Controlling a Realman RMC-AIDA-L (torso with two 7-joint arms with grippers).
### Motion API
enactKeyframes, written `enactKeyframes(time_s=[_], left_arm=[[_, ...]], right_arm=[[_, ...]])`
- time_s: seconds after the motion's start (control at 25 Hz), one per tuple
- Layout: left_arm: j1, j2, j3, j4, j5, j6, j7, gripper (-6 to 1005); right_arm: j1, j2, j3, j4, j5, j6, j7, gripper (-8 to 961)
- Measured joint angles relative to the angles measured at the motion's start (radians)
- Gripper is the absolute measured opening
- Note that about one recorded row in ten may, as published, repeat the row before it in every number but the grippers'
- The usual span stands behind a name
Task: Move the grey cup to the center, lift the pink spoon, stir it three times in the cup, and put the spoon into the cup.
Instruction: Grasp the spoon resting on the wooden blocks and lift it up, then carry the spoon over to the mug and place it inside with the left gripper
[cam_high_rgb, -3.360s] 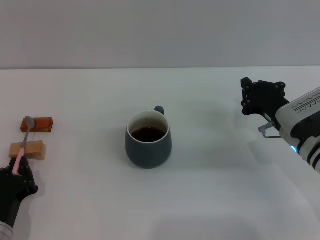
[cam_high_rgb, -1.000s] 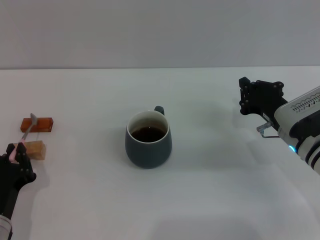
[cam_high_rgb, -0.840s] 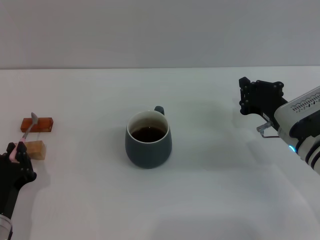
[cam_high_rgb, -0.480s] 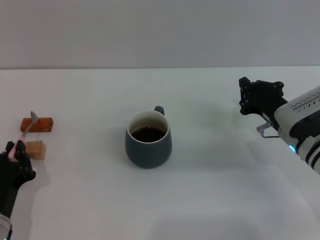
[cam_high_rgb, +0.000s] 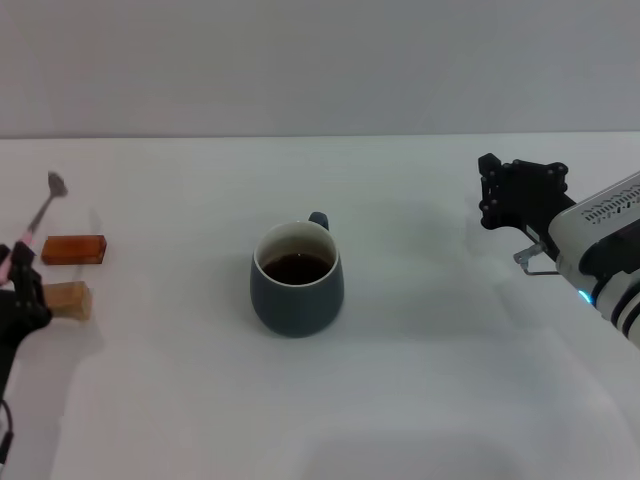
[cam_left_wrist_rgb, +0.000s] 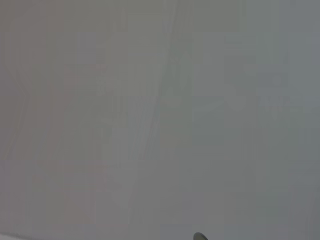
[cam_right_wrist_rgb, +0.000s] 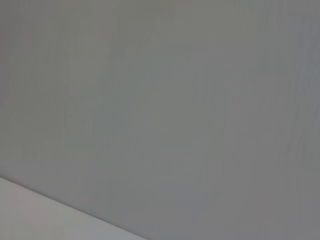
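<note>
The grey cup (cam_high_rgb: 296, 278) stands at the middle of the white table, with dark brown liquid inside and its small handle at the back. My left gripper (cam_high_rgb: 18, 280) is at the far left edge of the head view, shut on the pink spoon (cam_high_rgb: 40, 212). The spoon is held off the table, tilted, its metal bowl up and away from me. A tip of the spoon's bowl (cam_left_wrist_rgb: 199, 236) shows in the left wrist view. My right gripper (cam_high_rgb: 488, 192) hangs above the table at the right, well away from the cup.
An orange-brown block (cam_high_rgb: 74, 249) and a tan block (cam_high_rgb: 65, 299) lie on the table at the far left, close to my left gripper. The white table (cam_high_rgb: 430, 400) stretches around the cup. The right wrist view shows a plain grey wall and a strip of the white table at its lower left corner.
My left gripper has lifted the pink spoon off the two blocks and raised it up. The cup and the right arm have not moved.
</note>
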Motion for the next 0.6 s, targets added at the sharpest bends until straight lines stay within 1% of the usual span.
enactKeyframes(time_s=[0.04,0.08,0.16,0.2,0.24,0.28,0.32,0.36,0.4,0.44,0.52,0.56,0.6], left_arm=[[0.000,0.000,0.000,0.000,0.000,0.000,0.000,146],[0.008,0.009,-0.013,0.020,0.022,-0.008,-0.011,146],[0.039,0.040,-0.057,0.101,0.077,-0.059,-0.025,146],[0.071,0.068,-0.109,0.186,0.138,-0.135,-0.035,146],[0.071,0.068,-0.109,0.186,0.138,-0.135,-0.035,146],[0.109,0.093,-0.184,0.288,0.221,-0.233,-0.057,146],[0.109,0.093,-0.184,0.288,0.221,-0.233,-0.057,146],[0.123,0.100,-0.215,0.322,0.255,-0.273,-0.068,146],[0.157,0.112,-0.308,0.416,0.357,-0.387,-0.111,147],[0.157,0.112,-0.308,0.416,0.357,-0.387,-0.111,147],[0.177,0.121,-0.374,0.485,0.436,-0.477,-0.157,147],[0.186,0.128,-0.410,0.526,0.488,-0.538,-0.199,147],[0.194,0.141,-0.463,0.586,0.566,-0.628,-0.271,147]], right_arm=[[0.000,0.000,0.000,0.000,0.000,0.000,0.000,5],[0.000,0.000,0.001,0.000,0.000,0.000,0.000,5],[0.000,0.000,0.004,-0.001,0.000,0.000,0.000,5],[0.000,0.000,0.006,-0.001,0.000,0.000,0.000,5],[0.000,0.000,0.006,-0.001,0.000,0.000,0.000,5],[0.001,0.000,0.007,-0.001,0.000,0.000,0.000,5],[0.001,0.000,0.007,-0.001,0.000,0.000,0.000,5],[0.002,0.000,0.008,-0.001,0.000,0.000,0.000,5],[0.002,0.000,0.008,-0.001,0.001,0.000,0.000,5],[0.002,0.000,0.008,-0.001,0.001,0.000,0.000,5],[0.003,0.000,0.008,-0.001,0.004,0.000,0.000,5],[0.003,0.000,0.008,-0.001,0.004,0.000,0.000,5],[0.003,0.000,0.009,-0.001,0.006,0.000,0.000,5]])
